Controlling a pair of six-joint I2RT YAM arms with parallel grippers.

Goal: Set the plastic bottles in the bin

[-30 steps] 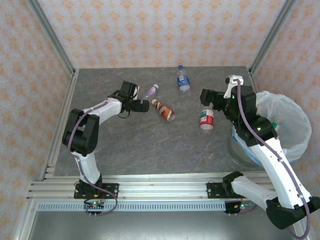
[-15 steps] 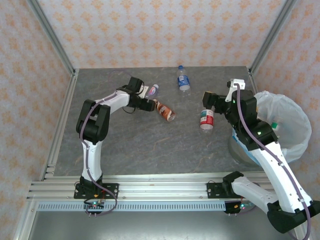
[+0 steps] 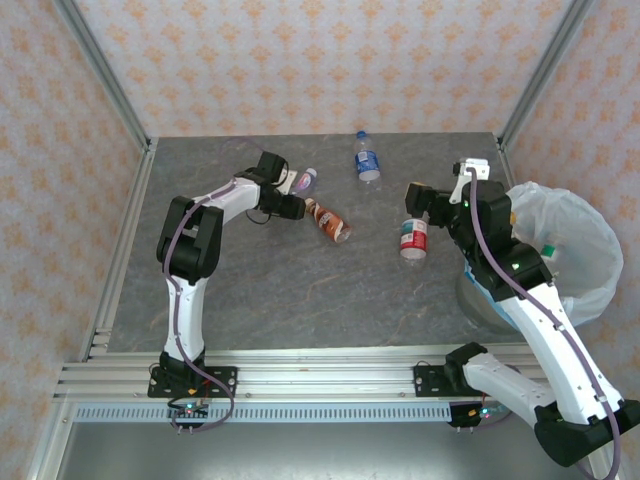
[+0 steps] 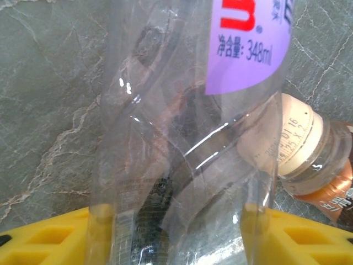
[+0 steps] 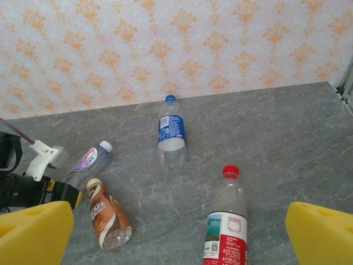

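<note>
Orange-patterned wallpaper is seen behind a grey marbled table point(image 3: 250, 290). At the left, the left gripper point(image 3: 293, 198) is set round a clear purple-labelled bottle point(image 3: 303, 181), with its yellow fingers point(image 4: 44, 240) flanking the bottle's sides; whether they are pressing it cannot be told. A brown bottle point(image 3: 328, 221) is laid on its side just beside. Farther back a blue-labelled bottle point(image 3: 367, 160) is found, and toward the right a red-capped bottle point(image 3: 413, 238), both lying flat. Near that red cap the right gripper point(image 3: 415, 195) is held with fingers wide apart and nothing between them. At the far right the bin point(image 3: 480, 305) is placed, lined with a white bag point(image 3: 590, 280).
</note>
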